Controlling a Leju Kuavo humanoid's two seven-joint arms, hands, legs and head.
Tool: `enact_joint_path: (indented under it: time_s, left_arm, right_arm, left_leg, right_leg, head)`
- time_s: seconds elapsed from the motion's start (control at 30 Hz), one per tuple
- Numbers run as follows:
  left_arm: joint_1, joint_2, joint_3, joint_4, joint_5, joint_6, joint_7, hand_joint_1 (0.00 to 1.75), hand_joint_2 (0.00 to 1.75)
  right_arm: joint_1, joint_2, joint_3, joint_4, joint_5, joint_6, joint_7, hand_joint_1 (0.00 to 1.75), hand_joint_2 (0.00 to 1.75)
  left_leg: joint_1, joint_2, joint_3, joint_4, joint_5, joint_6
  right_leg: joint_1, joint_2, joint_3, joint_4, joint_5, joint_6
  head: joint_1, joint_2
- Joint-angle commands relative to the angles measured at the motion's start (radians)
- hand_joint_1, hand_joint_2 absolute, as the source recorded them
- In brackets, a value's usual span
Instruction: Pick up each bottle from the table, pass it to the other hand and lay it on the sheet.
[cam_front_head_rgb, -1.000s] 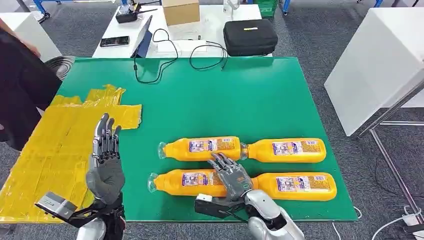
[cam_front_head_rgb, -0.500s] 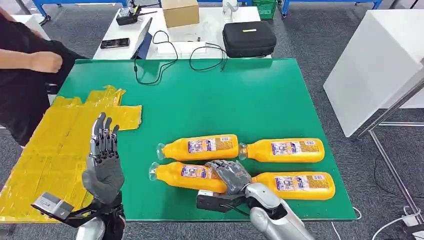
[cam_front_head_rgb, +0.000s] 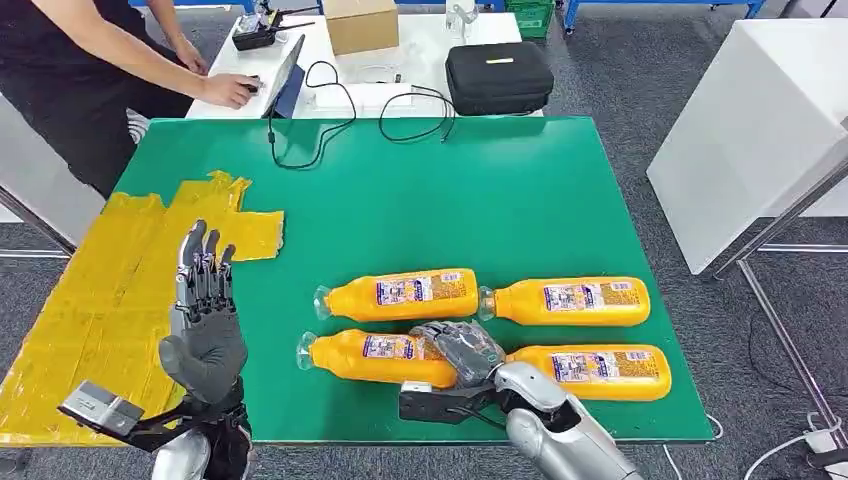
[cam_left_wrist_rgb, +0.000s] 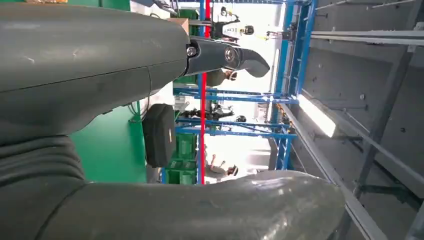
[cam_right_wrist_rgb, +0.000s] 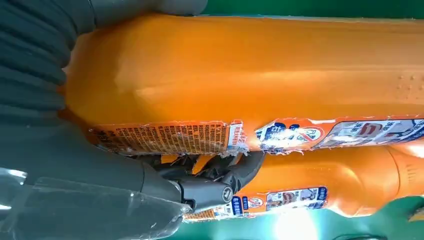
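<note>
Head view: the yellow sheet (cam_front_head_rgb: 120, 290) covers the green table's (cam_front_head_rgb: 500, 200) left side. The left hand (cam_front_head_rgb: 205, 320) is raised, fingers straight and apart, holding nothing. The right hand (cam_front_head_rgb: 462, 350) wraps the near-left bottle (cam_front_head_rgb: 375, 356), which lies on the table among three other bottles (cam_front_head_rgb: 565, 300).

Four orange plastic bottles with printed labels and clear caps lie on their sides in two rows, caps leftward: far-left bottle (cam_front_head_rgb: 400, 295); far-right bottle (cam_front_head_rgb: 566, 300); near-right bottle (cam_front_head_rgb: 592, 371); near-left bottle (cam_front_head_rgb: 370, 356), slightly tilted, its right end under grey fingers; the crinkled yellow sheet (cam_front_head_rgb: 110, 300) lies flat at the left.
</note>
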Motion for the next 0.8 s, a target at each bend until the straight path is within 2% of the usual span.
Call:
enact_joint_path:
  time_s: [0.03,0.17,0.27,0.37,0.4,0.6,0.8]
  left_arm:
    - [-0.027,0.028,-0.009,0.056,0.003,0.003,0.000,0.00,0.00]
    - [-0.025,0.021,-0.007,0.061,0.011,0.012,0.004,0.00,0.00]
    - [-0.015,0.008,0.009,0.055,0.022,0.035,0.009,0.00,0.00]
    - [0.011,-0.009,0.055,0.024,0.080,0.062,0.022,0.00,0.00]
    - [0.025,-0.009,0.064,0.011,0.122,0.075,0.030,0.00,1.75]
    - [0.059,-0.009,0.088,0.041,0.268,0.057,0.098,0.00,1.75]
    - [0.052,-0.009,0.133,0.113,0.375,0.039,0.207,0.00,1.75]
  right_arm:
    - [0.020,-0.028,0.043,0.085,-0.007,0.022,0.009,1.75,1.75]
    - [0.074,0.036,-0.054,0.065,-0.087,-0.045,0.010,1.75,1.75]
    - [0.151,0.095,-0.155,-0.055,-0.134,-0.120,-0.037,1.75,1.75]
    - [0.245,0.150,-0.246,-0.267,-0.193,-0.159,-0.090,1.75,1.75]
    - [0.278,0.165,-0.267,-0.335,-0.203,-0.160,-0.096,1.75,1.75]
    - [0.367,0.216,-0.320,-0.502,-0.245,-0.189,-0.156,1.75,1.75]
    - [0.350,0.251,-0.309,-0.542,-0.252,-0.206,-0.188,1.75,1.75]
  left_leg:
    - [0.001,-0.003,0.002,-0.002,0.000,0.000]
    - [0.001,-0.004,0.003,-0.002,0.000,-0.001]
    - [0.001,-0.003,0.002,-0.001,0.000,-0.001]
    - [0.002,-0.003,0.001,-0.001,-0.001,-0.001]
    - [0.002,-0.001,0.002,0.000,-0.002,-0.001]
    - [0.003,-0.001,-0.002,0.000,-0.003,-0.001]
    - [0.001,0.000,-0.005,-0.001,-0.001,0.000]
  right_leg:
    - [0.001,-0.004,0.004,-0.002,0.000,-0.001]
    - [0.001,-0.004,0.005,-0.003,-0.001,-0.001]
    - [0.002,-0.004,0.004,-0.002,-0.001,-0.001]
    - [0.002,-0.004,0.003,-0.001,-0.002,-0.001]
    - [0.003,-0.003,0.003,-0.001,-0.002,-0.002]
    - [0.002,-0.002,0.000,0.000,-0.003,-0.002]
    - [0.000,-0.001,-0.004,0.000,-0.001,-0.001]
  head:
    - [0.000,0.000]
    - [0.000,0.000]
    - [0.000,0.000]
    - [0.001,0.000]
    - [0.000,0.000]
    - [0.000,0.000]
    - [0.000,0.000]
